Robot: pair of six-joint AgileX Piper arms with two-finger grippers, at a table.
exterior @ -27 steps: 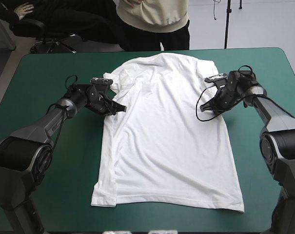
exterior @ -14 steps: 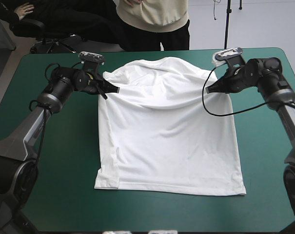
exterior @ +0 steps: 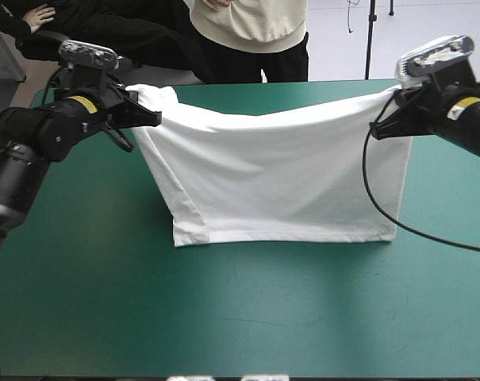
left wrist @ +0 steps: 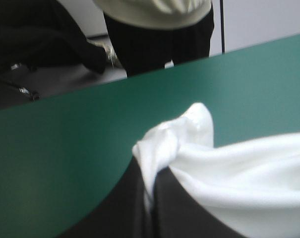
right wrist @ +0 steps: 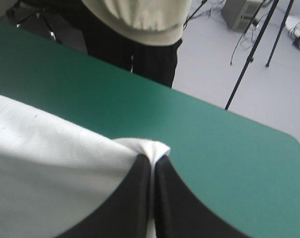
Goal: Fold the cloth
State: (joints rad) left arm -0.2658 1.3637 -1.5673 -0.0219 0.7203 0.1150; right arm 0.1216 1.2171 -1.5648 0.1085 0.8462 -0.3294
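White T-shirt [exterior: 279,175]: hangs as one broad sheet between the two grippers, over the far half of the teal-green cover [exterior: 240,309]. Its upper edge sags in a shallow curve at the middle.
Lower edge: rests on the cover in a roughly straight line, well short of the near edge. A doubled strip of cloth runs down the side below the left gripper.
Left gripper [exterior: 148,117]: raised off the cover near the far left corner. The black fingers are all but closed, with a bunched corner of the T-shirt pinched between them.
Left wrist view: the fingers meet in one arch. A knot of white cloth pushes out past the tips, and more cloth drapes away to one side.
Right gripper [exterior: 381,127]: raised off the cover at the far right, about level with the left one. Its fingers are all but closed on the opposite corner.
Right wrist view: a small fold of cloth pokes out past the tips, and the sheet falls away beside the fingers.
Surface of cloth: fairly smooth with few wrinkles, drawn tightest along the top between the two grips.
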